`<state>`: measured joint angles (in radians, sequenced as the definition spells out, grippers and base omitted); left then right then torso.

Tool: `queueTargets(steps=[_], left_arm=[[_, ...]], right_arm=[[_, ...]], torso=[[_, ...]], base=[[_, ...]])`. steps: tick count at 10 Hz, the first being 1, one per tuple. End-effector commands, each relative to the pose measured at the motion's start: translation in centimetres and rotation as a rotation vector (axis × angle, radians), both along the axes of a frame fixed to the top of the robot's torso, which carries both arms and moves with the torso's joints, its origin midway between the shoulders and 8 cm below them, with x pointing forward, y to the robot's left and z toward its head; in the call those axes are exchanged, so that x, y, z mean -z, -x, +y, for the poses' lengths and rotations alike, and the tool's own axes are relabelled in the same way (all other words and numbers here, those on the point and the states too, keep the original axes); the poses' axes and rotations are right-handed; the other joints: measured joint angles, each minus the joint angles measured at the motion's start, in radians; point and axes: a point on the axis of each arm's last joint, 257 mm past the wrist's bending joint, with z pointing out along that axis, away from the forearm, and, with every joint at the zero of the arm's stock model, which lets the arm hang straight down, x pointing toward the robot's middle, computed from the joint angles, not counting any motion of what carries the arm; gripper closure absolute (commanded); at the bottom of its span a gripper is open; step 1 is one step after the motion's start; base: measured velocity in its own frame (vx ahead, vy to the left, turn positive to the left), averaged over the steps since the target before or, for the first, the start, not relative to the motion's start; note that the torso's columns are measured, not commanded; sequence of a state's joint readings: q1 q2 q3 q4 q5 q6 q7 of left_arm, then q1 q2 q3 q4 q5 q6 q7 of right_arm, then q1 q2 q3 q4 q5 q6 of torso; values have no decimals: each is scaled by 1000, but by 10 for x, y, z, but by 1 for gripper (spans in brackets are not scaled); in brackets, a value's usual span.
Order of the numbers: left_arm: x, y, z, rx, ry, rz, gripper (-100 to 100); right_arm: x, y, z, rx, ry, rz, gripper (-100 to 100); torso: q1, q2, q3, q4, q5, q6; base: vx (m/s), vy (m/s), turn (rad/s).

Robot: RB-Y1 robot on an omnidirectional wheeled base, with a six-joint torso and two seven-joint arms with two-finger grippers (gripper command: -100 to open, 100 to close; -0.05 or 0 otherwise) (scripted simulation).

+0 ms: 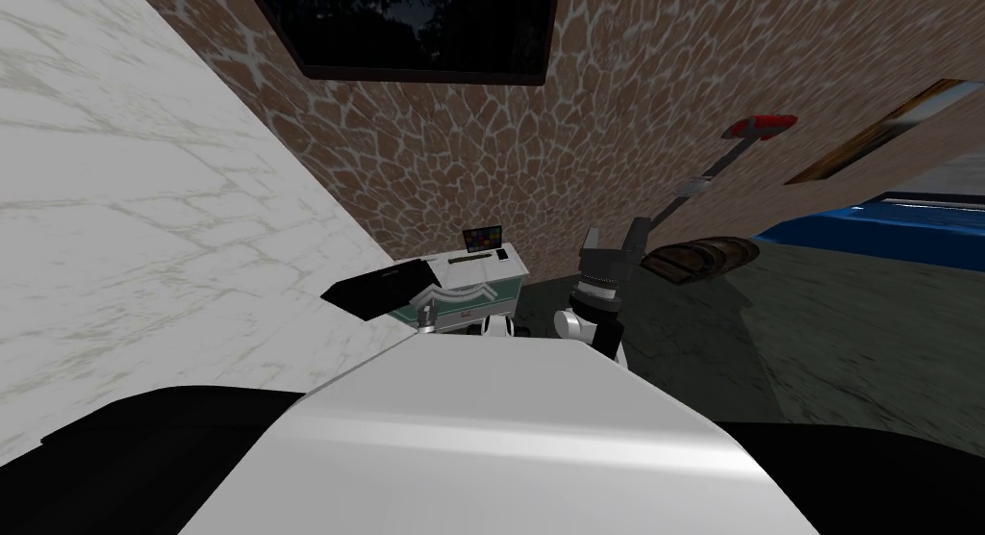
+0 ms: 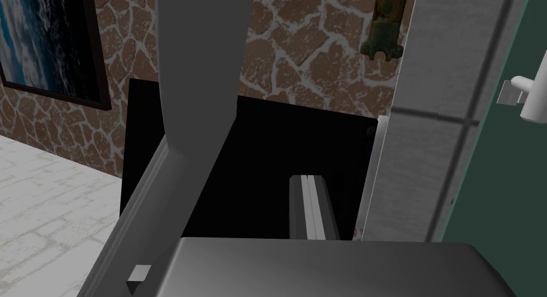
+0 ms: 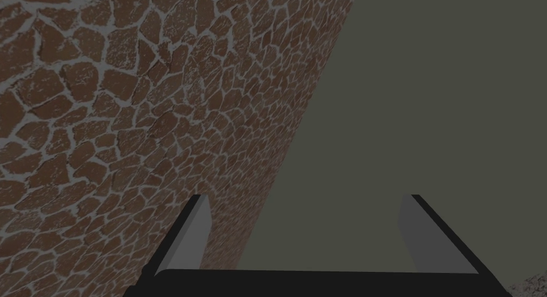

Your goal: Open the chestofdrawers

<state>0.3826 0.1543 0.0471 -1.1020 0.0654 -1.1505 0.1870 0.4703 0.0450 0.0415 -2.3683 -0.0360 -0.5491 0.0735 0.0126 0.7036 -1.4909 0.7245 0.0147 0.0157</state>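
Chest of drawers (image 1: 478,281), white with a green front, sits centre frame against the stone wall (image 1: 462,164), with a black panel (image 1: 378,287) jutting out at its left. Our left gripper (image 2: 254,165) is right at that panel, and we cannot tell its grip. Right gripper (image 1: 612,236) hangs released, just right of centre.

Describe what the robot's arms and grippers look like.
Right gripper: two thin grey blade fingers on a black box; the right arm is dark and ribbed with a white joint. Left gripper: two grey blades shut together, with a pale stripe where they meet, on a dark grey box.
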Motion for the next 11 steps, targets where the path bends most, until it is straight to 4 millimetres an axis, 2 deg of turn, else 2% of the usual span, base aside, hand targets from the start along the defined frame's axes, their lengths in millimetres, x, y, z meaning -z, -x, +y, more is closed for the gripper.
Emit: queueTargets(steps=[1, 5, 6, 11], left_arm=[[21, 5, -4, -2, 22, 47, -100], [44, 24, -6, -30, 58, 75, -100], [44, 24, -6, -30, 58, 75, -100], [70, 46, -26, -71, 137, 100, -100]], right_arm=[[0, 0, 0, 0, 0, 0, 0], [0, 0, 0, 0, 0, 0, 0], [0, 0, 0, 0, 0, 0, 0], [0, 0, 0, 0, 0, 0, 0]], torso=[[-1, 0, 0, 0, -1, -2], [-11, 34, 15, 14, -15, -15], [-12, 40, 18, 15, -15, -15], [-14, 33, 14, 13, -15, -16]], base=[[44, -49, -23], [47, -44, 19], [6, -10, 26], [14, -26, 41]])
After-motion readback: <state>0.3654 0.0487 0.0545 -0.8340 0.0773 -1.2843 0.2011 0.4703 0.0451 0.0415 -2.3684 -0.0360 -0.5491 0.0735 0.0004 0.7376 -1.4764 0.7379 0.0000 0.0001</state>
